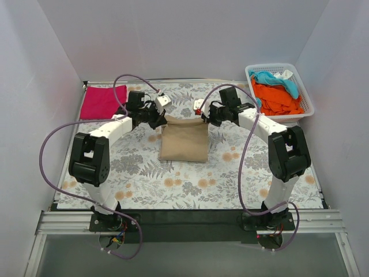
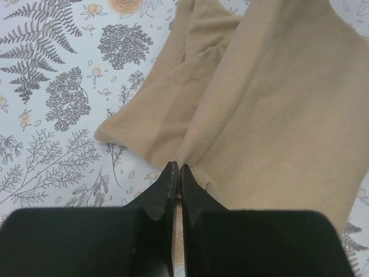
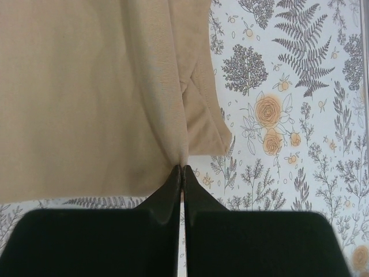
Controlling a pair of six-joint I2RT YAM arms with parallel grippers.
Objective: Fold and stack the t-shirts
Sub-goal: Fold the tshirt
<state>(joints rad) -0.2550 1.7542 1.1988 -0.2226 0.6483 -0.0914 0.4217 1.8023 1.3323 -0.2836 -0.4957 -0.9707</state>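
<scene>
A tan t-shirt [image 1: 184,140] lies partly folded in the middle of the floral cloth. Its far edge is lifted off the table between my two grippers. My left gripper [image 1: 162,119] is shut on the shirt's far left corner; in the left wrist view [image 2: 177,167] the fabric [image 2: 271,98] is pinched between the jaws. My right gripper [image 1: 203,118] is shut on the far right corner; in the right wrist view [image 3: 183,168] the tan cloth [image 3: 86,92] hangs from the closed tips. A folded magenta t-shirt [image 1: 102,101] lies flat at the far left.
A white basket [image 1: 304,94] at the far right holds orange [image 1: 275,98] and teal [image 1: 279,79] garments. White walls enclose the table on three sides. The floral cloth [image 1: 173,179] covers the tabletop.
</scene>
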